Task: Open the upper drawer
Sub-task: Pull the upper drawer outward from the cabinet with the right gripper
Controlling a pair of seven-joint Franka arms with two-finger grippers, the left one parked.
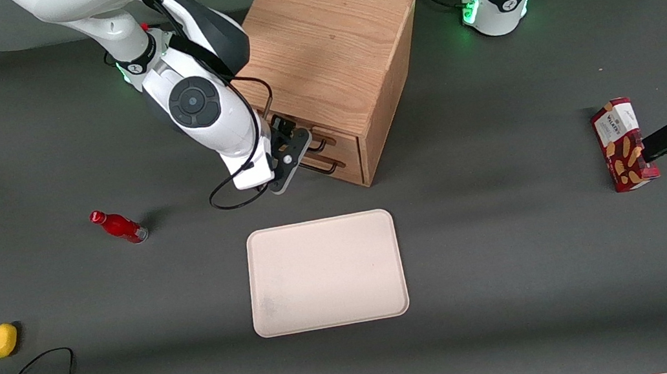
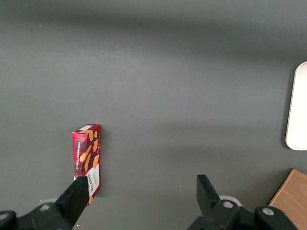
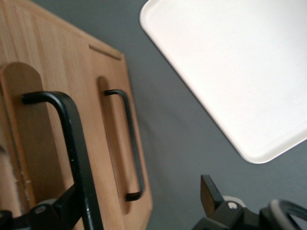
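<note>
Currently the pincer [image 1: 295,153] is held spread apart at the front face of the oak cabinet [image 1: 330,50], with nothing yet gripped. The thin black bar handle [image 3: 76,158] of the upper drawer [image 3: 29,139] is seen to run lengthwise between the two fingers [image 3: 210,194], close against one of them. A squeeze across the bar's short width, followed by a pull straight out from the cabinet front toward the tray [image 1: 326,273], is judged to be required.
</note>
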